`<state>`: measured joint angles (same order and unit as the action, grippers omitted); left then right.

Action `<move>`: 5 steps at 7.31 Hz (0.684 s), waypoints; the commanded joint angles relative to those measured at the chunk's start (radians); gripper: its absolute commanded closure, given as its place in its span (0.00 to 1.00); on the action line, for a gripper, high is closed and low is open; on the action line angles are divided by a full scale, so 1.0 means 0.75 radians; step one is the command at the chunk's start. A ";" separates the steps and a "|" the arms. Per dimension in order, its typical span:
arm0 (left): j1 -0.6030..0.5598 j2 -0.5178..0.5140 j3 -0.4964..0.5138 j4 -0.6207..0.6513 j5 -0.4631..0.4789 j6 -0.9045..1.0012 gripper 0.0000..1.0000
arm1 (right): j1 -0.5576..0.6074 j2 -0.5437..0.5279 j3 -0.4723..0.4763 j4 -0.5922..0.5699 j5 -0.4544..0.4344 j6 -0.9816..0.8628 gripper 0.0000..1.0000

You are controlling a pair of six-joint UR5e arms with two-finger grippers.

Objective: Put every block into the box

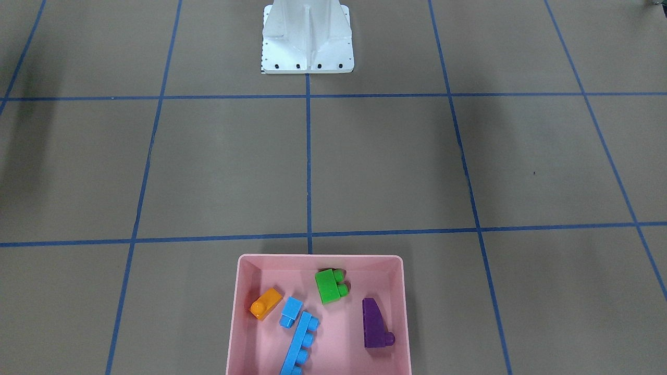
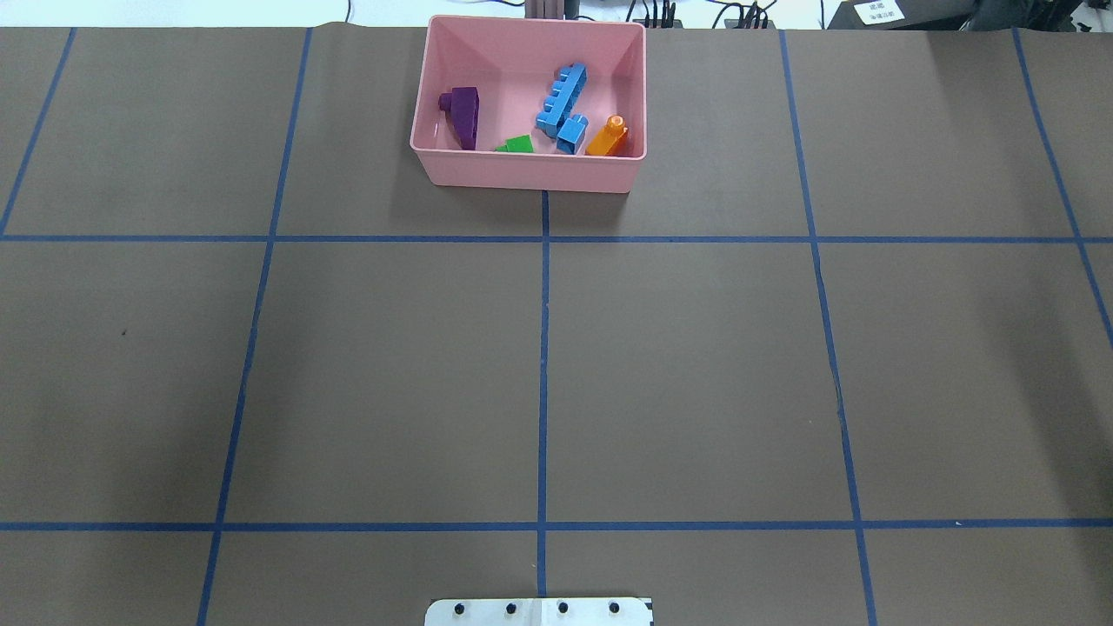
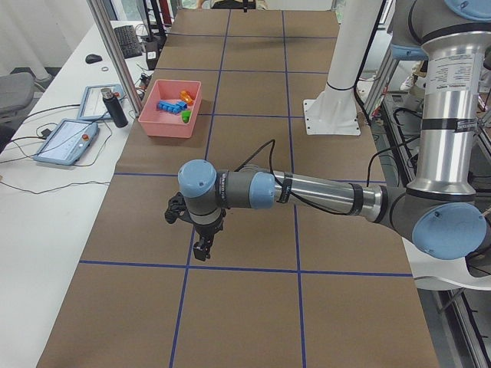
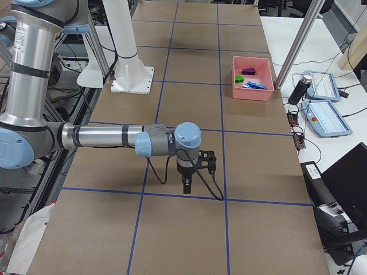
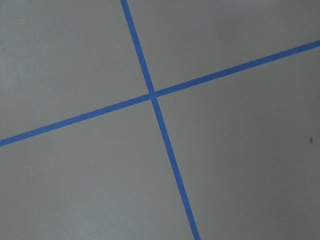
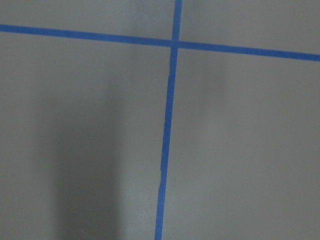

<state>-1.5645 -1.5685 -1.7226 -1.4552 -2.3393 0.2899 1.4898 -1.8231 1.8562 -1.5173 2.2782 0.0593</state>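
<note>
The box (image 1: 338, 333) stands on the table (image 1: 385, 166), at the edge far from the white base (image 1: 307, 39), and all five blocks lie inside it. The green block (image 1: 330, 286) is close to the box wall that faces the robot. The orange block (image 1: 266, 303) lies on its side near the wall on the robot's right. The purple block (image 1: 375, 324) is near the opposite wall, on the robot's left, apart from the others. The small blue block (image 1: 291, 311) is just beside the orange one. It seems to touch one end of the long blue block (image 1: 300, 345), which runs slantwise from the middle of the box toward its far wall. One of the blue tape lines (image 1: 308, 161) ends at the middle of the box's near wall. Past the box's far wall, off the brown paper, stand a black bottle (image 3: 115, 107) and a tablet (image 3: 65, 142). The left gripper (image 3: 202, 247) and the right gripper (image 4: 187, 184) are both well apart from the box, one to each side of it. Each points down, high above the table. They show only in the side views, so one cannot tell how the jaws stand. Each wrist camera shows only table and crossing tape.
</note>
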 commanded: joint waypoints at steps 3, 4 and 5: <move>0.002 0.001 0.000 -0.005 0.000 -0.002 0.00 | 0.008 0.038 0.008 -0.008 0.012 -0.008 0.00; 0.002 0.001 0.000 -0.005 0.000 -0.002 0.00 | 0.008 0.038 0.010 -0.002 0.012 0.011 0.00; 0.002 -0.001 0.000 -0.005 0.000 -0.002 0.00 | 0.008 0.038 0.008 0.000 0.010 0.011 0.00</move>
<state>-1.5631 -1.5683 -1.7227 -1.4588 -2.3393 0.2886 1.4954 -1.7971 1.8651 -1.5204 2.2862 0.0628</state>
